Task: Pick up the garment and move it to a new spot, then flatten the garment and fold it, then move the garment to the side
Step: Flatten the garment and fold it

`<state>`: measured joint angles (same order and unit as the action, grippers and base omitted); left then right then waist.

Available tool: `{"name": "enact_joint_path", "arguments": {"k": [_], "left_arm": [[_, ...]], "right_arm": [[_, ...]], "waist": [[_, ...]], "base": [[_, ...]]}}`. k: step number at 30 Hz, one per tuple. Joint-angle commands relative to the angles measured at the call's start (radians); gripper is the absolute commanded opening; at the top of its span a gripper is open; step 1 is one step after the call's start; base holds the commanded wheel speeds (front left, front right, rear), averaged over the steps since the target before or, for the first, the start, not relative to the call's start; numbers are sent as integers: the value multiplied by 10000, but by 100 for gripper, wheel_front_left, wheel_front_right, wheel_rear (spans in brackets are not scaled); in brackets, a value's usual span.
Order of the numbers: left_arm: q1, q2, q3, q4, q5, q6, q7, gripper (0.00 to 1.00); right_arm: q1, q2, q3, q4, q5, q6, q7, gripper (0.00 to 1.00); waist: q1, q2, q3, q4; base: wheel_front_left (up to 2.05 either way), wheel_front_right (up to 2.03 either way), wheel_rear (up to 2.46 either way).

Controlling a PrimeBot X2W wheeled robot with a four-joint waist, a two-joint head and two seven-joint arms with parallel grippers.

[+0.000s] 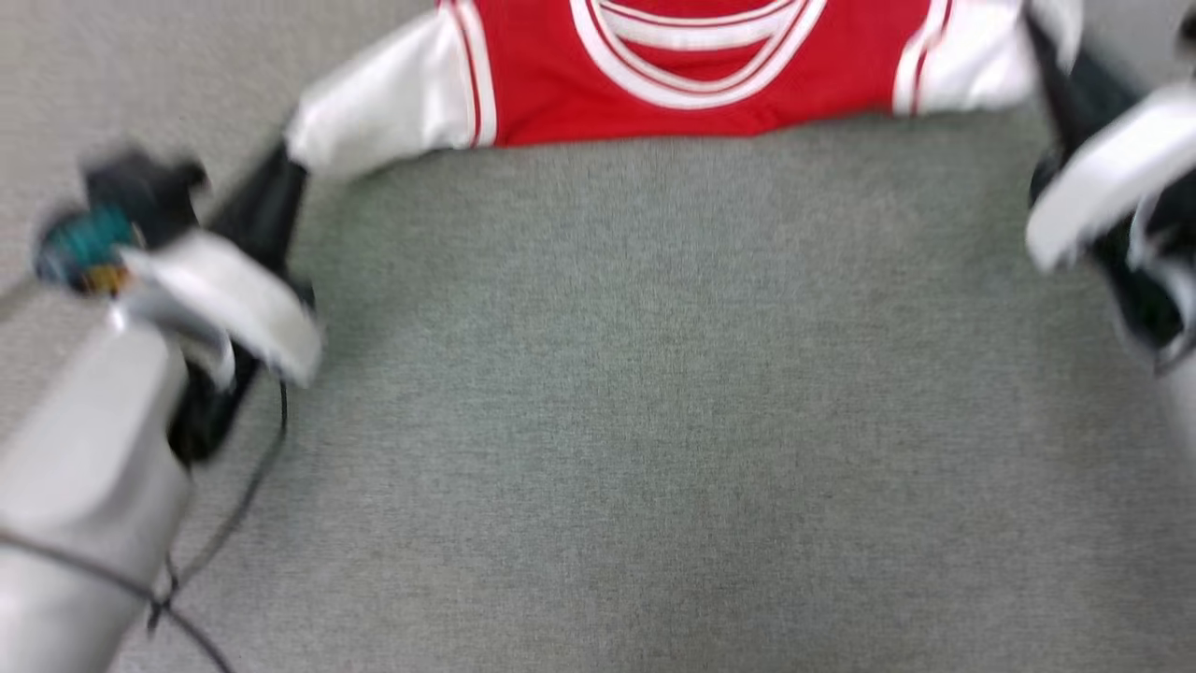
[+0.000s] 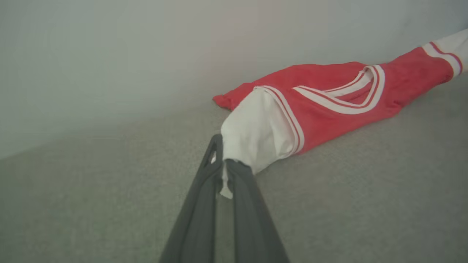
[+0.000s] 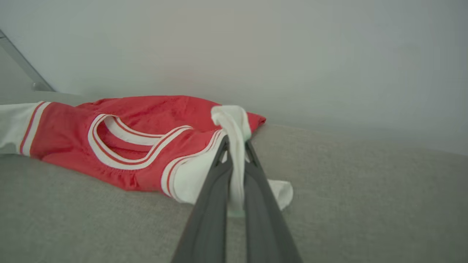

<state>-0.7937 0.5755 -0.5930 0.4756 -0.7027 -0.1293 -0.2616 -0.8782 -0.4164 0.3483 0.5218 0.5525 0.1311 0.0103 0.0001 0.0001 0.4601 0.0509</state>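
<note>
Clamping sleeves of the garment (image 2: 329, 95), left tool (image 2: 223, 162) and right tool (image 3: 237, 146) are closed.

Grey carpet (image 1: 654, 421) runs to a pale wall (image 2: 146, 54)

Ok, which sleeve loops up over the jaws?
The sleeve in the right gripper: white cloth humps above the jaws; the left gripper pinches its sleeve at the edge.

This looks like a robot test room or a lab, though it is hard to be sure. The work surface (image 1: 654, 421) is wide, flat and covered with plain grey felt-like cloth. Behind it stands a bare pale wall (image 2: 146, 54). 1 grey metal bar (image 3: 18, 54) slants along the wall. A loose black cable (image 1: 234, 512) hangs beside the robot's pale arm (image 1: 84, 486).
</note>
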Motion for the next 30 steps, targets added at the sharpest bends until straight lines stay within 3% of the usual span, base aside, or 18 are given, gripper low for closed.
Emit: {"name": "enact_joint_path", "arguments": {"k": [1, 12, 21, 30], "left_arm": [[665, 120, -109, -102, -60, -7, -42, 0], [4367, 1104, -716, -698, -167, 261, 89, 0], [6165, 1704, -822, -1138, -628, 774, 354, 0], [8001, 2273, -1020, -2298, -1284, 1257, 956, 0]], "right_arm": [[654, -297, 191, -266, 346, -8, 7, 0], [4135, -2277, 1928, -1533, 1360, -7, 177, 0], [5244, -3497, 3370, -2154, 1286, -8, 19, 0], [6187, -4342, 4187, -2690, 2141, -10, 420, 0]], "waist": [[-1, -1, -674, 33], [-1, -1, -2270, 35], [-1, -1, -3147, -30], [-1, -1, -3677, -130]], "base": [[0, 0, 0], [0, 0, 0], [0, 0, 0], [0, 0, 0]]}}
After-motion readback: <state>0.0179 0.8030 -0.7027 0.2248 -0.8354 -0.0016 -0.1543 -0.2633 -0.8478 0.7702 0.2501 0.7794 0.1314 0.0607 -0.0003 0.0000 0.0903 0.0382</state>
